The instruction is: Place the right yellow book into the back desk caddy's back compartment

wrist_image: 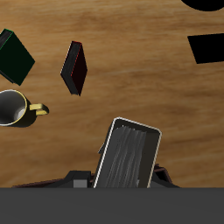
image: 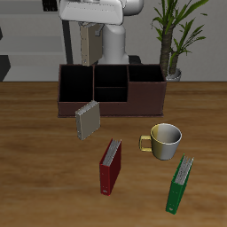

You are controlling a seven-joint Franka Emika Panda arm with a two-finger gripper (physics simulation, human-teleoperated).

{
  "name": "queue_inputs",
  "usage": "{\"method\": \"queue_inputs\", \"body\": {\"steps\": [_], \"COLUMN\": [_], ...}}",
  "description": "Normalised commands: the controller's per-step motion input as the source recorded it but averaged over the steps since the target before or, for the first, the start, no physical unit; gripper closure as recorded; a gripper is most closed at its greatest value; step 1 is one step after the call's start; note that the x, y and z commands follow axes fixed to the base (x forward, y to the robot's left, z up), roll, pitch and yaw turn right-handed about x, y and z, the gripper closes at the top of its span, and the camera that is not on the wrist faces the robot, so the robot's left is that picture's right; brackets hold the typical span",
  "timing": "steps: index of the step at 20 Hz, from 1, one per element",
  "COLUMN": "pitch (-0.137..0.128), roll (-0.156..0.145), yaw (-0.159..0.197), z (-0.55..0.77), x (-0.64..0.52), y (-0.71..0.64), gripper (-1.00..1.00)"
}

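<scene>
Yellowish-grey, the right yellow book [image: 86, 43] hung upright in the gripper [image: 87, 34], whose fingers were clamped onto its upper end. It hovered above the back desk caddy [image: 112, 90], near one large side cell, while the other yellow book [image: 87, 121] lay before the caddy.

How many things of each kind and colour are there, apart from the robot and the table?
Yellowish-grey books: 2, the held book and the lying book
Red book: 1
Green book: 1
Mug: 1
Desk caddy: 1
Potted plant: 1
Total: 7
</scene>
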Motion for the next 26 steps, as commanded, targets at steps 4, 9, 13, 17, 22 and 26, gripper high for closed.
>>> {"method": "queue_inputs", "body": {"steps": [4,9,13,17,22,26], "pitch": [-0.008,-0.007,-0.005,0.002,-0.004,-0.006], "roll": [0.026,0.037,0.013,-0.008,0.0,0.001], "yaw": [0.014,0.031,0.039,0.047,0.081,0.11], "z": [0.04,0.0,0.0,0.0,0.02,0.06], "x": [-0.41,-0.4,-0.35,-0.31,-0.25,-0.17], "y": [0.14,0.14,0.05,-0.04,-0.03,-0.03], "gripper": [1.0,1.0,1.0,1.0,1.0,1.0]}}
